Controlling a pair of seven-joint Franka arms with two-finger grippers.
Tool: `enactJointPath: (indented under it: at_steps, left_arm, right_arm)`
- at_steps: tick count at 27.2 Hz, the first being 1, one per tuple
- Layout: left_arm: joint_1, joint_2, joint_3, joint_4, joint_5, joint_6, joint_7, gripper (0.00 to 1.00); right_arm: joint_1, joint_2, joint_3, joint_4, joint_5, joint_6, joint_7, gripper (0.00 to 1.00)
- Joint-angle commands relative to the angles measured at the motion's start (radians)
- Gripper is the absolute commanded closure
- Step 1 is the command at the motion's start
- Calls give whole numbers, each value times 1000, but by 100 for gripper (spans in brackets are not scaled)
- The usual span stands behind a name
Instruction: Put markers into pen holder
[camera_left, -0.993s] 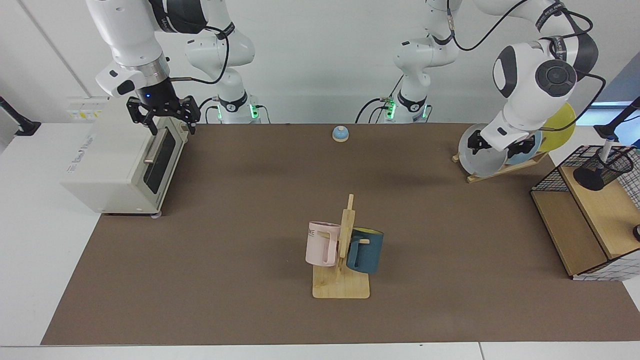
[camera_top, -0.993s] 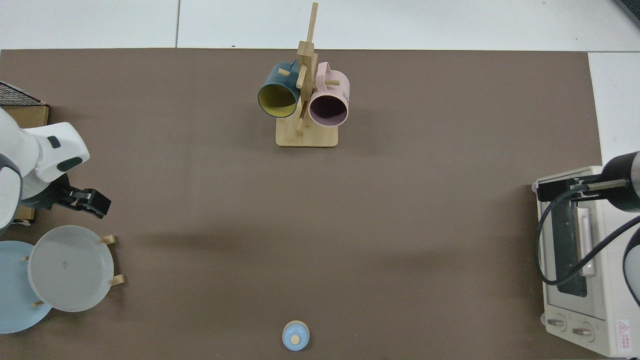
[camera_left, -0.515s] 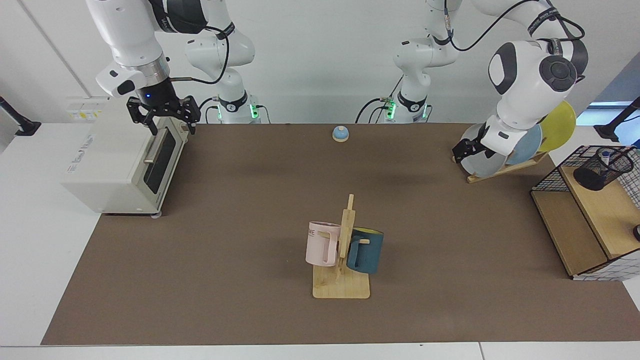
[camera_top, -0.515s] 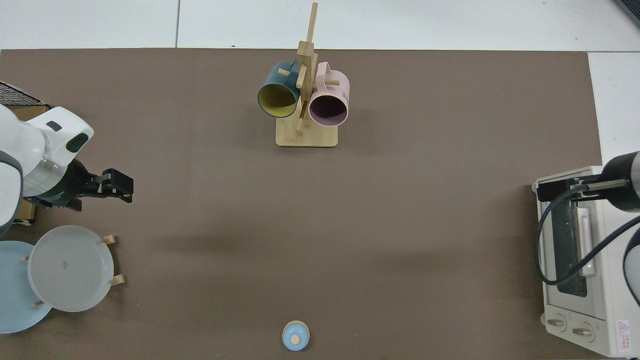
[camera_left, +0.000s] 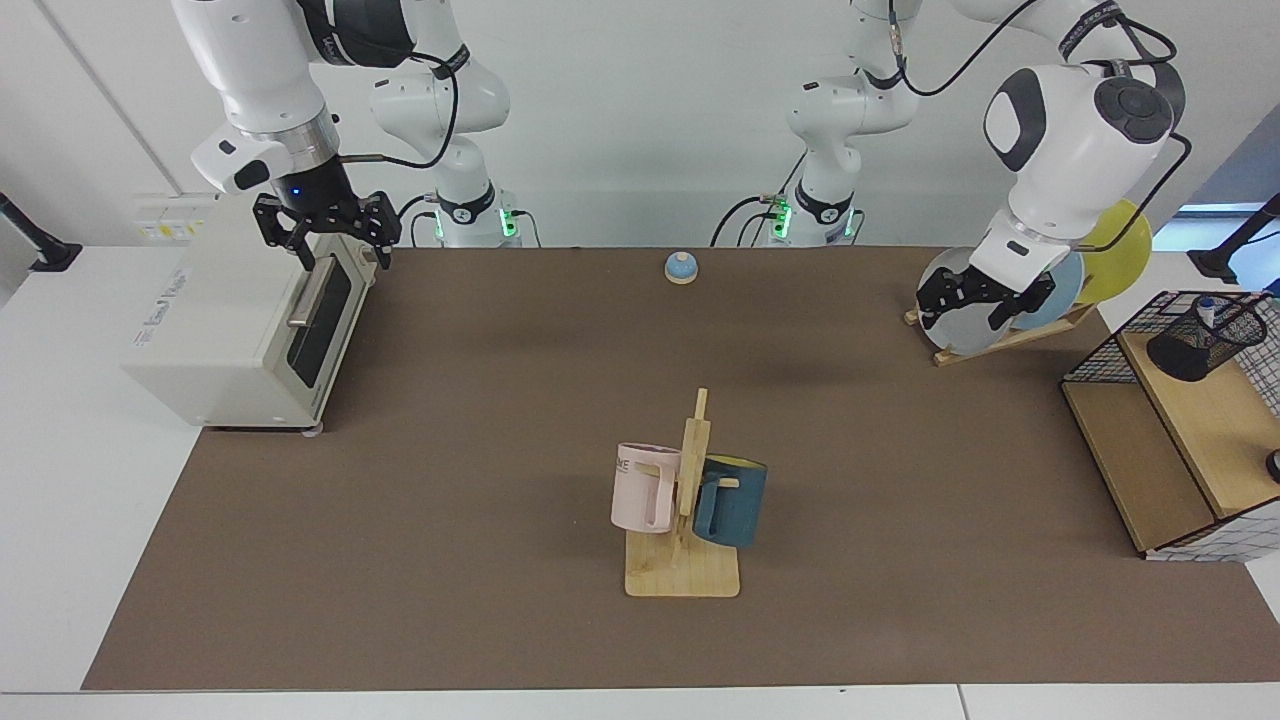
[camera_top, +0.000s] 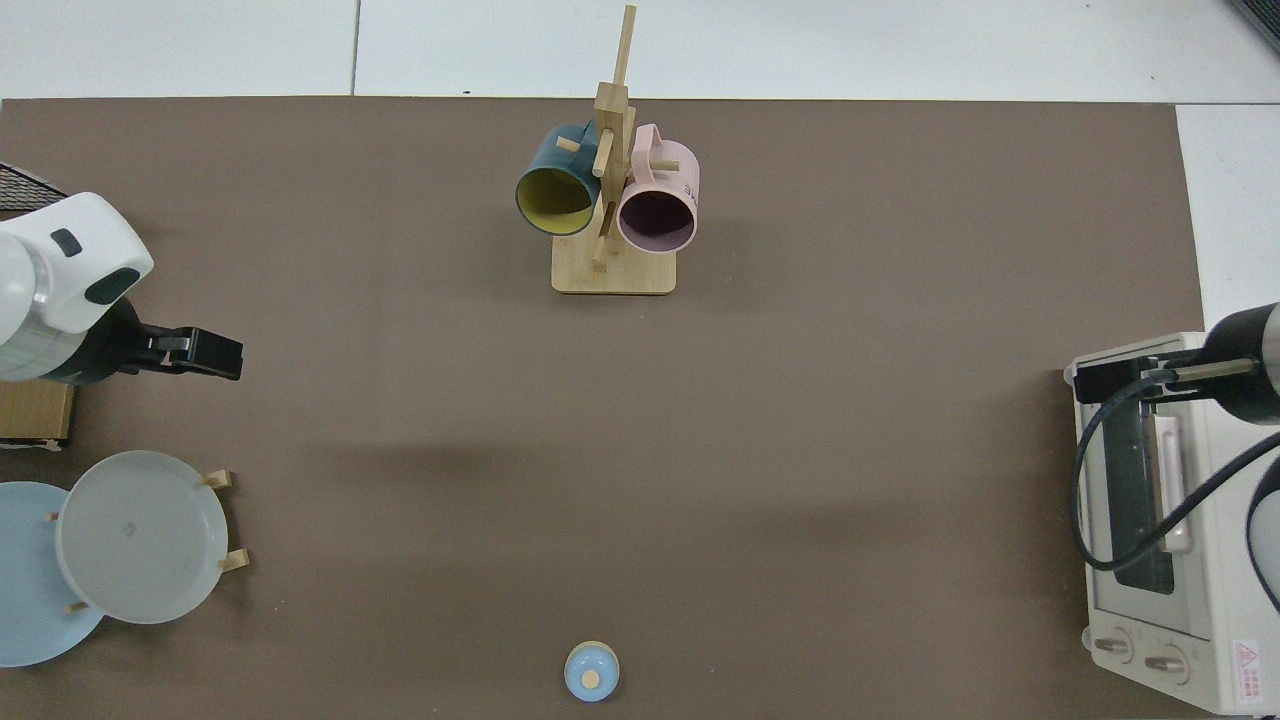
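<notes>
The pen holder (camera_left: 1192, 350), a small black mesh cup, leans on the wooden shelf at the far right of the facing view. One marker (camera_left: 1208, 310) sits inside it, with only its blue cap and a bit of white body showing above the rim. My left gripper (camera_left: 985, 300) hangs open and empty in front of the plates, well to the left of the holder; in the top view the same gripper (camera_top: 210, 352) is at the left edge. My right gripper (camera_left: 328, 238) waits open above the toaster oven's front top edge.
A wire rack with wooden shelves (camera_left: 1180, 440) carries the holder. Plates stand in a wooden rack (camera_left: 965, 325) behind the left gripper. A white toaster oven (camera_left: 235, 330) is at the left, a mug tree with pink and teal mugs (camera_left: 685, 500) mid-table, and a blue bell (camera_left: 680, 267) at the back.
The marker stood tall out of the pen holder a second ago and now sits low inside it. The left gripper has shifted only a little near the plates. The right arm is still.
</notes>
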Motion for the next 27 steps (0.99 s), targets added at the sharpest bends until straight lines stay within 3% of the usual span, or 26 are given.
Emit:
enactJointPath:
  at_steps: [1, 4, 11, 27]
  left_arm:
    - [15, -36, 10, -9, -17, 0, 39, 0]
    - [33, -58, 7, -9, -15, -4, 40, 0]
    - [15, -124, -5, -9, 25, -37, 25, 0]
    - [15, -137, -4, -7, 14, -128, -44, 0]
  right_arm:
    - [-14, -6, 6, -1, 14, 4, -8, 0]
    - [-14, -6, 6, -1, 14, 4, -8, 0]
    - [-14, -6, 6, -1, 14, 4, -8, 0]
    - [-14, -6, 6, -1, 14, 4, -8, 0]
